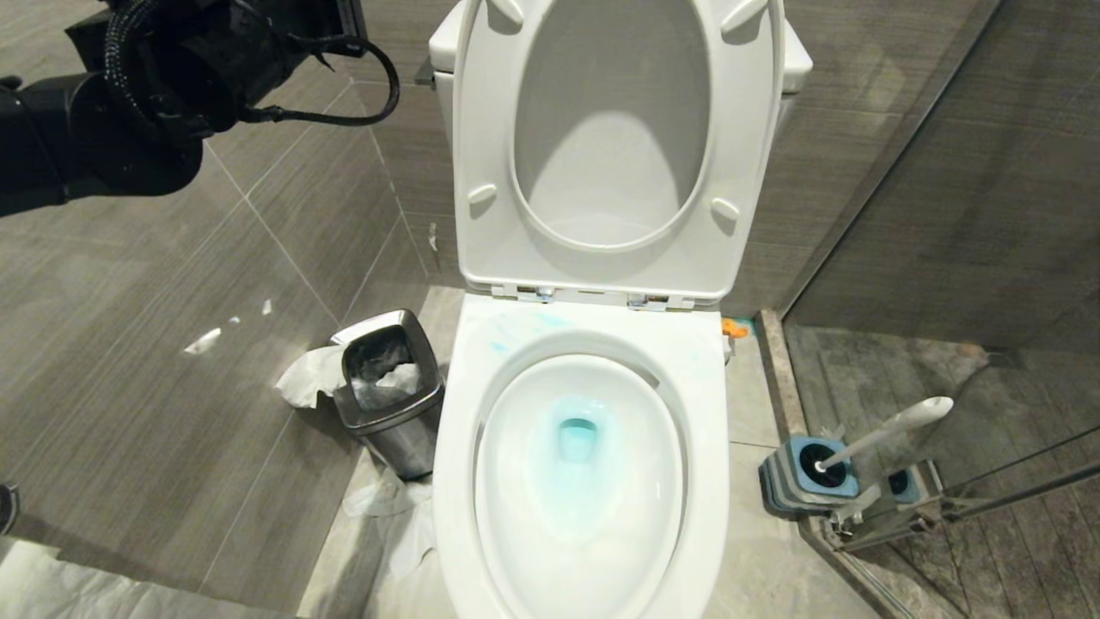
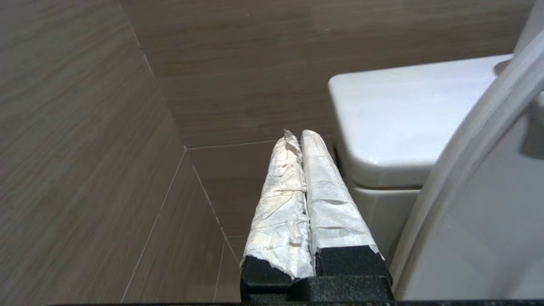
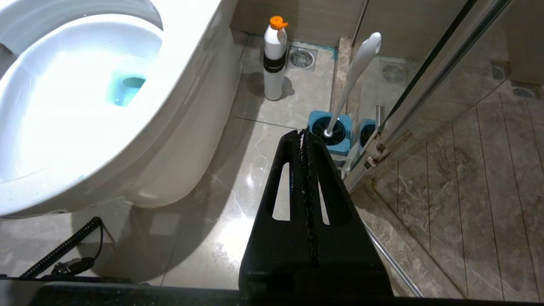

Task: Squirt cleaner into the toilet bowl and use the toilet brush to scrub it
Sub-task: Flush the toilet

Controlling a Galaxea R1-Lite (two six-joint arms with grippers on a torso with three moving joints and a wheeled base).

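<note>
Both grippers are closed and empty. Left gripper [image 2: 299, 138], fingers wrapped in white tissue, hangs just beside the cistern [image 2: 408, 123], near the wall corner. Right gripper [image 3: 302, 135] hangs low over open floor. One toilet brush [image 1: 889, 428] stands in its blue holder [image 1: 808, 477] against the glass partition [image 3: 429, 80]. One toilet bowl [image 1: 705, 361], seat raised, holds cleaner [image 1: 577, 438]. One steel bin [image 1: 391, 391] crowds its left.

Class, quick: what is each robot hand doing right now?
Left hand: closed, holding nothing, beside the toilet tank.
Right hand: closed, empty, above the floor near the toilet brush.
</note>
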